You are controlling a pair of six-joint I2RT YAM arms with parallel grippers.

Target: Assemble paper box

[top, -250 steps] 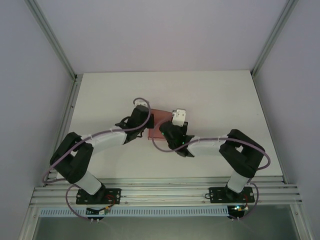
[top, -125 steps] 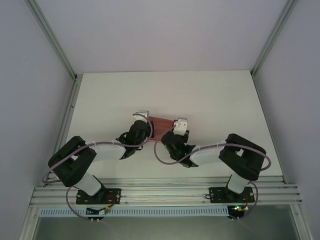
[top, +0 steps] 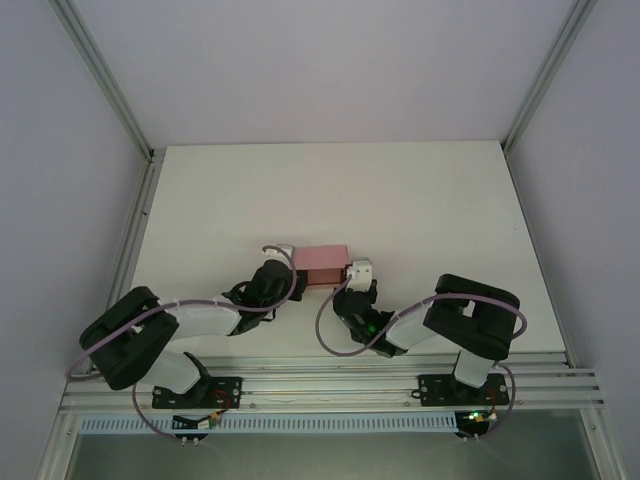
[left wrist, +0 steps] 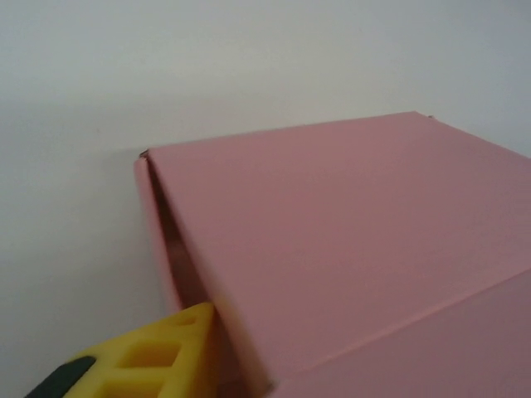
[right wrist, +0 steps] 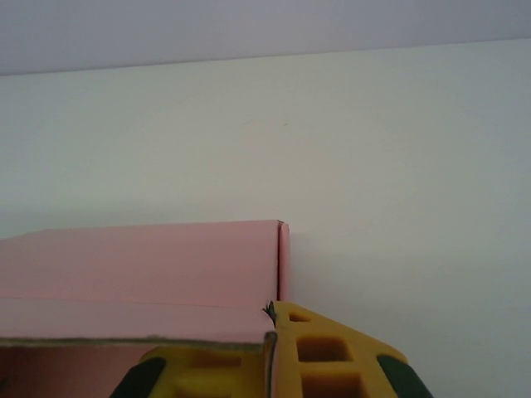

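Paper box [top: 322, 262] lowered onto table [top: 430, 200], lid still partly open: nearly done. Right gripper [right wrist: 270, 332] pinches wall between fingers [right wrist: 332, 356]; left gripper [top: 288, 262] beside box edge, spread untellable.

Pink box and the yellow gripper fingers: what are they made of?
The pink flat rectangular box looks like thin paperboard with a matte finish; faint ribbing on the top panel and a raw greyish cut edge suggest it. The right gripper's yellow fingers are probably plastic, semi-matte, with open lattice cells; whether rigid or rubbery, I cannot tell.
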